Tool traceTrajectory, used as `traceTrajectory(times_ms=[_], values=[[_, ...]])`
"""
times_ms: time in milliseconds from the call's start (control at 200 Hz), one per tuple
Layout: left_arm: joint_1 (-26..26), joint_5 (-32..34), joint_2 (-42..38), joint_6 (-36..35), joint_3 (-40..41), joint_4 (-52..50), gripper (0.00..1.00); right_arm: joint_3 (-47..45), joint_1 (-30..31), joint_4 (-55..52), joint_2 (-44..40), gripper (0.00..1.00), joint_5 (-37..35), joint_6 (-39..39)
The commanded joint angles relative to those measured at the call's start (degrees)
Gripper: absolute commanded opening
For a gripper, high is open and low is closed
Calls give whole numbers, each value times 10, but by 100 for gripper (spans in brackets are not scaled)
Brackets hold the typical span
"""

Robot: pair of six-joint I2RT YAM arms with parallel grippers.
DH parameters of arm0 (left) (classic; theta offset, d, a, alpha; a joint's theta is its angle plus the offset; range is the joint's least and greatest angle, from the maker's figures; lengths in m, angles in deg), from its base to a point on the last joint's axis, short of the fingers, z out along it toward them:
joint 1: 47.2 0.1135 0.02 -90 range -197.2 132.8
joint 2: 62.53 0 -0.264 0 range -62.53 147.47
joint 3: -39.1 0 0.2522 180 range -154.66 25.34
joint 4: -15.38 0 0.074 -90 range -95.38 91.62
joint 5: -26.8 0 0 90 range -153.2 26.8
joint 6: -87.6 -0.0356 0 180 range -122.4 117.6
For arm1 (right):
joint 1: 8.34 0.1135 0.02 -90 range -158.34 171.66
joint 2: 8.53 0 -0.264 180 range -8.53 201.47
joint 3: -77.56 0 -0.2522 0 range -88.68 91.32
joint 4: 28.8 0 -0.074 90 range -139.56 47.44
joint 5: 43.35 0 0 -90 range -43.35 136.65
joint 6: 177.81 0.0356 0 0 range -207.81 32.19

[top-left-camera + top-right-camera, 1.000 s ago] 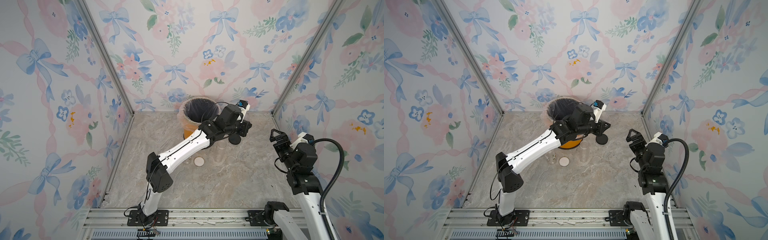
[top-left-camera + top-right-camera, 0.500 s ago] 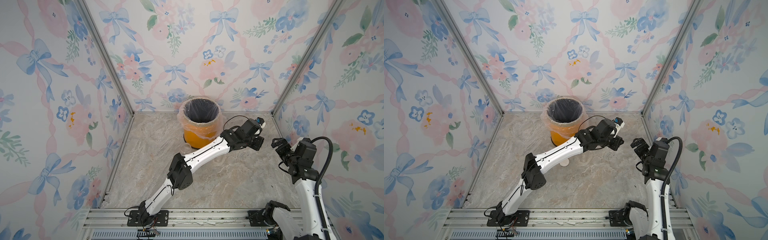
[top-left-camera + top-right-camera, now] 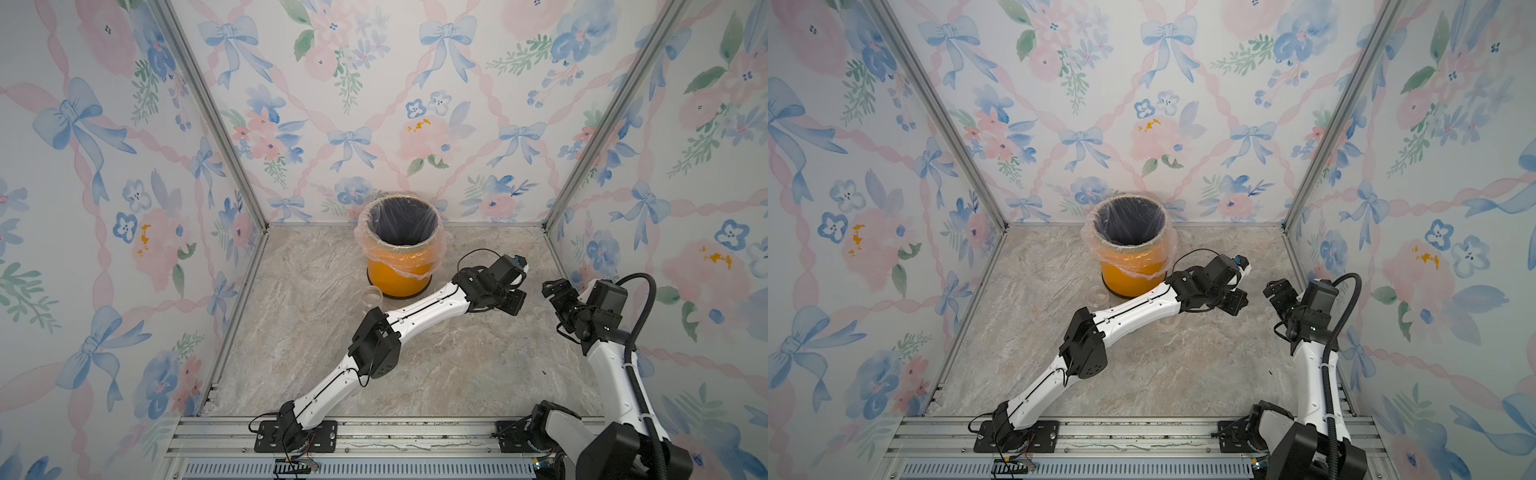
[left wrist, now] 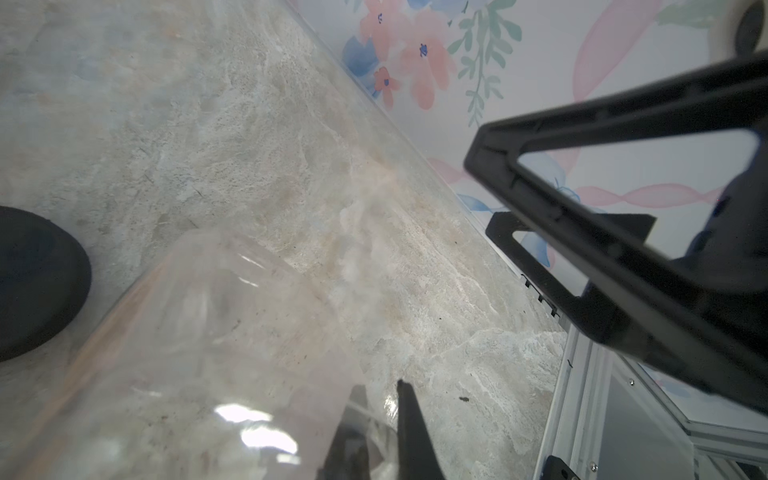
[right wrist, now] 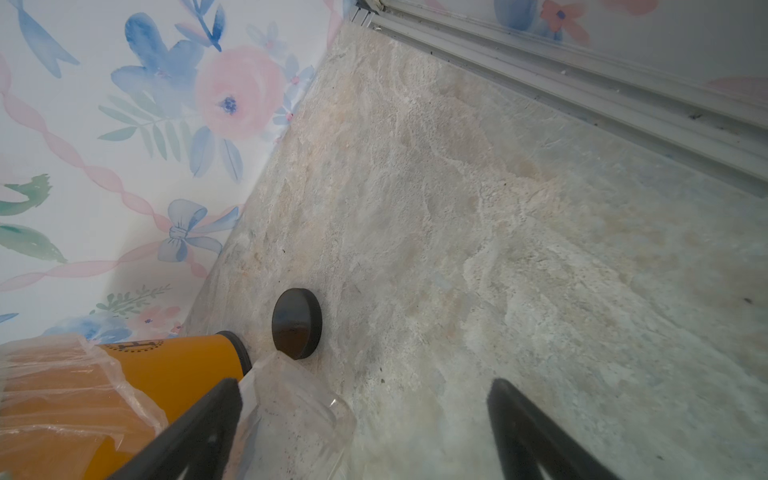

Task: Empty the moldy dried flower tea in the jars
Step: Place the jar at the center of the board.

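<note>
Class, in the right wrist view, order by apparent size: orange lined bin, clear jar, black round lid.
orange bin with clear plastic liner
clear plastic jar
black round lid
The jar sits nearer the camera than the lid, so that pair is unsure.

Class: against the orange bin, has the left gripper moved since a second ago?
Yes. The left gripper, shut on a clear jar, was over the orange bin rim; now it sits clear of it, toward the right gripper, in both top views.

A robot test cell (a staged booth, not a home) is shown: pastel bow-and-flower wallpaper panels (image 3: 374,104) are framed by silver aluminium corner posts (image 3: 212,112), and a slotted aluminium mounting rail (image 3: 415,434) is fixed along the marble-patterned tabletop (image 3: 299,332).
</note>
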Motion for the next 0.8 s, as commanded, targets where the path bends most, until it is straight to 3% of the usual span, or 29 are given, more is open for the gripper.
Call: traceTrajectory(times_ms=[0,415,665,795], values=[[2,-24,19,10,-10,-4,9,-12,0,18,16,95,14,-1],[23,-60,38,28,5,-4,25,-41,55,42,51,93,34,19],[28,-57,38,30,3,-4,29,-58,75,51,60,92,46,31],[28,-48,30,29,-12,-4,39,-71,79,54,62,92,35,34]])
